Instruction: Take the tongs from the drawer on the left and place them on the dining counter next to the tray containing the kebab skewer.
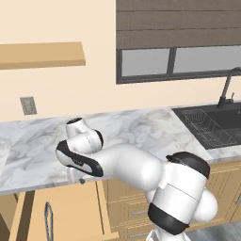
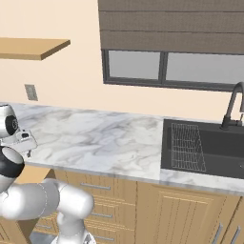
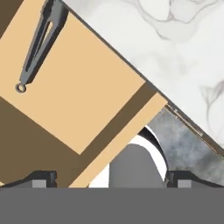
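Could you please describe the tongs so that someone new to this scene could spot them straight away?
In the hand view, beside the marble worktop, the open light-wood drawer holds them. The tongs are slim grey metal, two narrow arms meeting at a small ring, lying alone on its floor.

Bright, even rendered light, soft shadows, slightly coarse detail

tongs (image 3: 40,46) grey, closed, flat on open drawer (image 3: 83,94) floor, up-left of the fingertips, ring end nearer them.

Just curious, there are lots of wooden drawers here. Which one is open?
The drawer under the end effector: pulled out, with tongs lying inside. The others show shut fronts.
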